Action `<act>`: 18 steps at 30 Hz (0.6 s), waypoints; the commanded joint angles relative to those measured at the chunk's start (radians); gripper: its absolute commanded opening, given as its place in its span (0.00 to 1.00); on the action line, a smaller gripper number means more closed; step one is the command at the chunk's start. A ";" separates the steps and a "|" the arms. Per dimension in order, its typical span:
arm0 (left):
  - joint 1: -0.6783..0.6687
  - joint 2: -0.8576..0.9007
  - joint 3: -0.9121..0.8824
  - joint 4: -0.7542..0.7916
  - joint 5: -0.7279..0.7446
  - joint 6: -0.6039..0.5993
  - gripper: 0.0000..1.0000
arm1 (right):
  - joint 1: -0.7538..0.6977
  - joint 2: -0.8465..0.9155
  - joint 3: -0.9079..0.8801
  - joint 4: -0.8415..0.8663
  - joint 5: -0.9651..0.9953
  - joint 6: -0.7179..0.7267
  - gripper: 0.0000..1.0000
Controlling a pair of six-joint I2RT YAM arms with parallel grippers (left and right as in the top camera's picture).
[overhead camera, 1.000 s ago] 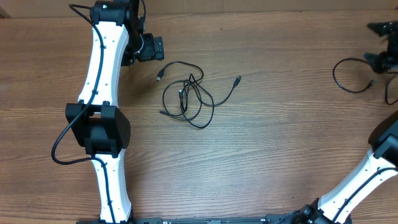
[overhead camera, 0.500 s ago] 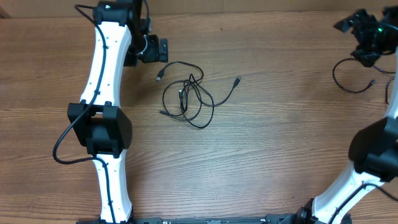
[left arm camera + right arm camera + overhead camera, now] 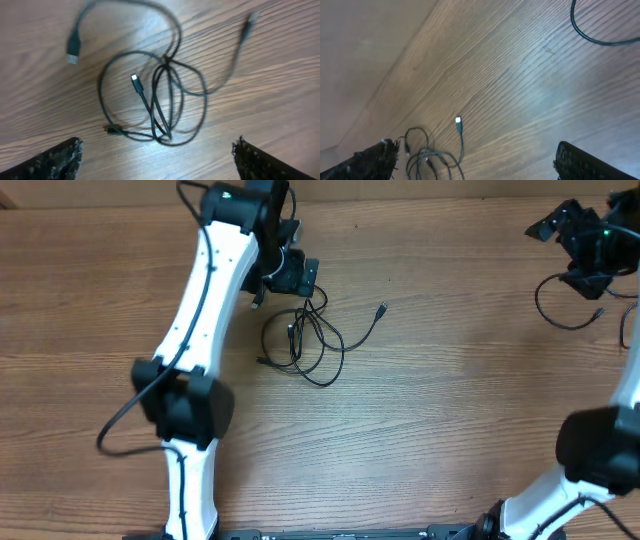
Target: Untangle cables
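A tangle of thin black cables [image 3: 300,336] lies on the wooden table, left of centre, with plug ends sticking out toward the upper left and upper right. My left gripper [image 3: 303,279] hovers over the tangle's upper left edge. In the left wrist view the cables [image 3: 166,64] fill the middle, and the left gripper [image 3: 159,164] stands open above the bare wood just before them. A separate loose cable [image 3: 538,302] curls at the far right. My right gripper [image 3: 566,252] hangs open above it; in the right wrist view the right gripper [image 3: 477,165] is empty, with the tangle [image 3: 427,158] far off.
The table's back edge [image 3: 420,198] runs along the top, with a pale surface behind it. The left arm's white links [image 3: 205,290] stretch from the front edge to the tangle. The right arm [image 3: 600,450] rises along the right side.
The left arm has swung right, bringing its gripper from just beside the tangle to over its upper left edge. The right gripper has come in from the right edge, above the loose cable.
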 commanded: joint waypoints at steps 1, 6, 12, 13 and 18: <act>-0.021 -0.208 0.023 -0.005 -0.009 0.013 1.00 | 0.000 -0.081 0.012 -0.037 0.011 -0.007 1.00; -0.066 -0.334 -0.022 -0.003 -0.098 -0.028 1.00 | 0.000 -0.097 0.012 -0.094 0.015 -0.011 1.00; -0.078 -0.578 -0.452 0.229 -0.203 -0.138 1.00 | 0.000 -0.098 0.012 -0.126 0.018 -0.014 1.00; -0.076 -0.631 -0.573 0.316 -0.189 -0.138 1.00 | 0.000 -0.098 0.012 -0.130 0.018 -0.014 1.00; -0.069 -0.775 -1.047 0.720 -0.158 -0.155 0.99 | 0.000 -0.098 0.012 -0.151 0.017 -0.014 1.00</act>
